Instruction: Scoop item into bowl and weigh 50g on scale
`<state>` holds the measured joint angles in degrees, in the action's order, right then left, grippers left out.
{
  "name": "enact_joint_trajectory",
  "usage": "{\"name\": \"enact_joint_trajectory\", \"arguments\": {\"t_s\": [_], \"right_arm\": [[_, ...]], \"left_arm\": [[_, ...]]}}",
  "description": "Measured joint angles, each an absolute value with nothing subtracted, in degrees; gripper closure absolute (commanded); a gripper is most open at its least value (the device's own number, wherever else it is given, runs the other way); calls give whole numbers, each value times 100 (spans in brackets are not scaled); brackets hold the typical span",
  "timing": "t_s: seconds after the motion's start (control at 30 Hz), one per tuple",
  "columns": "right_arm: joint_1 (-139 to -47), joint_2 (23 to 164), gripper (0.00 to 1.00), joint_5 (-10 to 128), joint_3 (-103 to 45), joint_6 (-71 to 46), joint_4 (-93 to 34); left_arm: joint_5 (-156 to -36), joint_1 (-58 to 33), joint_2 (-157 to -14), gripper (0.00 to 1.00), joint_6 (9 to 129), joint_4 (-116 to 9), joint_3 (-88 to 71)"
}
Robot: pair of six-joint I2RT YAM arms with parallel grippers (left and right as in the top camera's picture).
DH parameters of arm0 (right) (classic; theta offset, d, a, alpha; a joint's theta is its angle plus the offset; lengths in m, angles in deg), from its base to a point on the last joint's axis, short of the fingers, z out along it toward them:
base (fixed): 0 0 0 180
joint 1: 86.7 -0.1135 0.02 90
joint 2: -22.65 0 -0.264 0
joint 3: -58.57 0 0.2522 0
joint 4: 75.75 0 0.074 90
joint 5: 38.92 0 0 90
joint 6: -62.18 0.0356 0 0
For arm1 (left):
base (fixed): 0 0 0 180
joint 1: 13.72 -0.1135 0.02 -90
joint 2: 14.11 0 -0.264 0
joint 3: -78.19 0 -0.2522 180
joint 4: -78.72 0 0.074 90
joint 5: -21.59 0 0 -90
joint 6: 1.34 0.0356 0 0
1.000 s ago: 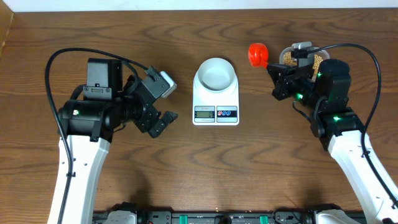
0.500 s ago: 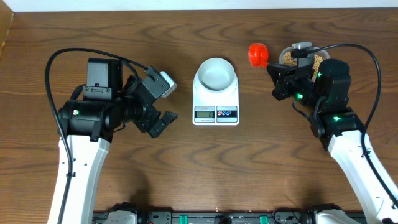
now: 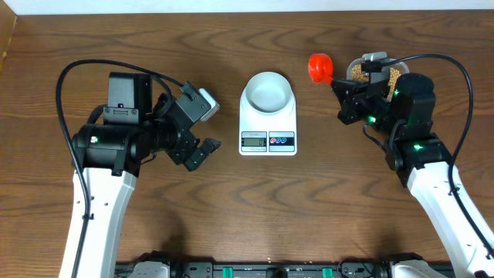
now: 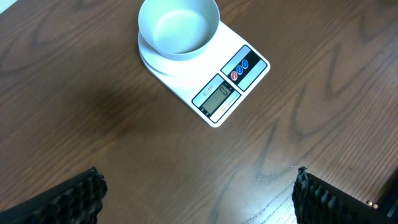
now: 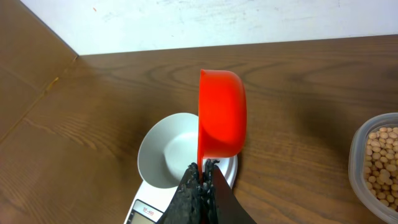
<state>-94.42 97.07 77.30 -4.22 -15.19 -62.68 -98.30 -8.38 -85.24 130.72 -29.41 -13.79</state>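
Tabletop (image 3: 231,201) of dark brown wood carries everything here. At the left, the left gripper (image 3: 199,152) hangs above bare wood with its jaws spread wide and nothing between them; its dark ribbed fingers (image 4: 74,199) show at the two lower corners of the left wrist view. Near the middle sits the white scale (image 3: 268,131), its display and three round buttons on the front edge, the reading too small to make out. The bowl (image 3: 268,91) stands on the scale's platform and is empty. To the right of the bowl, the red scoop (image 3: 319,68) is in the air, turned on its edge. The right gripper (image 5: 202,183) is clamped on its handle. Farthest right, partly hidden under that arm, a clear tub (image 3: 392,73) holds the pale beans (image 5: 380,162).
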Motion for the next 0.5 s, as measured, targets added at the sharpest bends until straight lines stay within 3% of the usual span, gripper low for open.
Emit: {"name": "enact_joint_trajectory", "arguments": {"t_s": [0.5], "right_arm": [[-9442,9707,99,7730,-422,-1519,-6218]], "left_arm": [[-9830,-838,-8524,2,13072,-2941,-1379]]}}
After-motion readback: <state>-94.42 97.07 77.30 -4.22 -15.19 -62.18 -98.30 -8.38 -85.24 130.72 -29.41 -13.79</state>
